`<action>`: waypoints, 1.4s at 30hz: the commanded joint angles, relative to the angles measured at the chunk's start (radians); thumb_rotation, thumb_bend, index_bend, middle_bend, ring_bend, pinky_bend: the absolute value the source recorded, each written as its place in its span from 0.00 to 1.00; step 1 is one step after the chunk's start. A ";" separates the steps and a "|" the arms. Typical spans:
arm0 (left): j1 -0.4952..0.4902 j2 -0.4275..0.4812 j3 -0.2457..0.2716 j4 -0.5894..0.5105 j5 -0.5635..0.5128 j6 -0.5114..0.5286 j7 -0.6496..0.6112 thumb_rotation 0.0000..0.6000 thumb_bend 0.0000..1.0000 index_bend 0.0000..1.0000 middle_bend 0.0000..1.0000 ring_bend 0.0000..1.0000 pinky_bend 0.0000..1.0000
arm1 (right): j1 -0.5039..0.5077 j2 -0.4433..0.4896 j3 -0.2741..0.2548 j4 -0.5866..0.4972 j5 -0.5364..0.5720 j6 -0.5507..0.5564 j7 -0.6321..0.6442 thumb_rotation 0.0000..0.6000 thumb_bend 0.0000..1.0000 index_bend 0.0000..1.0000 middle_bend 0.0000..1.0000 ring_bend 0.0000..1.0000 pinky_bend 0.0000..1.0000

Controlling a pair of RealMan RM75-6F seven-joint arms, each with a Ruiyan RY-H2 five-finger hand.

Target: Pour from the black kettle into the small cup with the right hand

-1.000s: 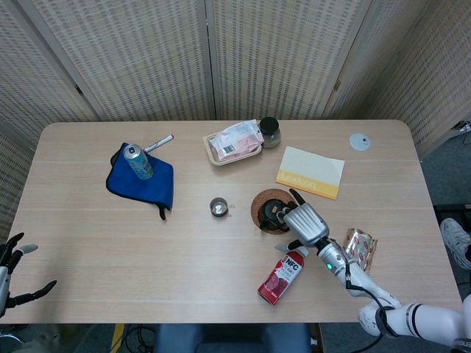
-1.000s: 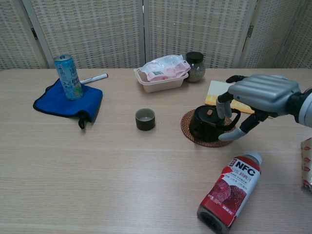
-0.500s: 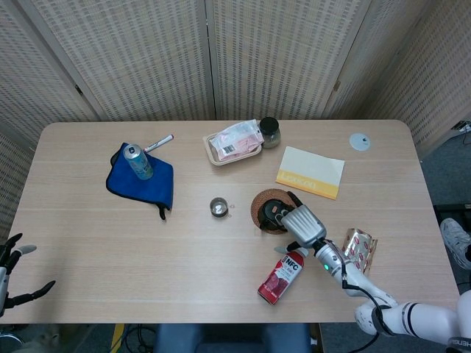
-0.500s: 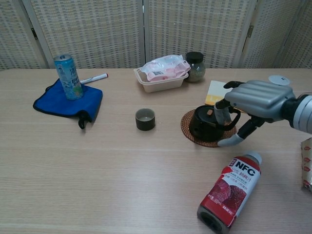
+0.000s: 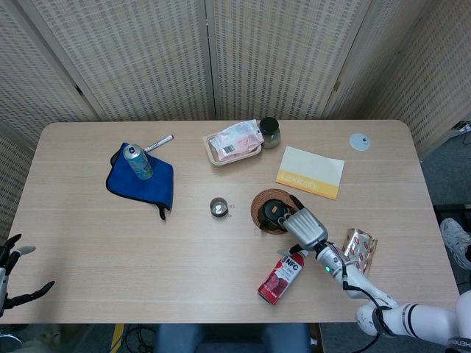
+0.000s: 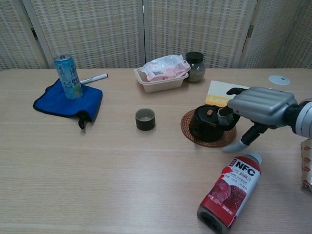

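Wood surface (image 5: 110,235): 1 black kettle (image 6: 207,124) on 1 woven coaster (image 6: 191,135), 1 small cup (image 6: 145,119) left of it. Right robot hand (image 6: 258,105) fingers at kettle handle, grip unclear. Left robot hand (image 5: 10,266) spread, over surface's left edge.

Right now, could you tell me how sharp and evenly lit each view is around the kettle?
Head view: even, soft light, the black kettle small and partly hidden by the right hand. Chest view: sharp, with the kettle dark against its woven coaster, and only faint shadows.
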State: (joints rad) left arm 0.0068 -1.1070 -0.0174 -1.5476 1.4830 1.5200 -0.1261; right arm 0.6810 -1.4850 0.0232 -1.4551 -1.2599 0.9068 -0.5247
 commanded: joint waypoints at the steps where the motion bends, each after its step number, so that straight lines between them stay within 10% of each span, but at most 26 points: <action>1: 0.000 0.000 0.000 0.000 0.000 0.000 0.000 0.58 0.00 0.26 0.08 0.14 0.09 | 0.000 0.000 -0.001 0.001 0.005 -0.004 -0.001 0.42 0.00 0.46 0.46 0.35 0.00; 23: 0.008 0.001 0.001 -0.001 -0.006 0.004 0.001 0.57 0.00 0.26 0.08 0.14 0.09 | 0.002 0.000 -0.011 -0.003 0.068 -0.035 -0.045 0.44 0.00 0.48 0.49 0.36 0.00; 42: 0.007 -0.002 -0.001 0.007 -0.010 -0.002 0.000 0.57 0.00 0.26 0.08 0.14 0.09 | 0.046 -0.018 0.042 0.002 0.130 -0.081 -0.006 0.53 0.00 0.69 0.77 0.69 0.00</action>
State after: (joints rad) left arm 0.0139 -1.1091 -0.0185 -1.5405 1.4728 1.5177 -0.1260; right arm 0.7240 -1.5027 0.0618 -1.4522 -1.1333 0.8294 -0.5341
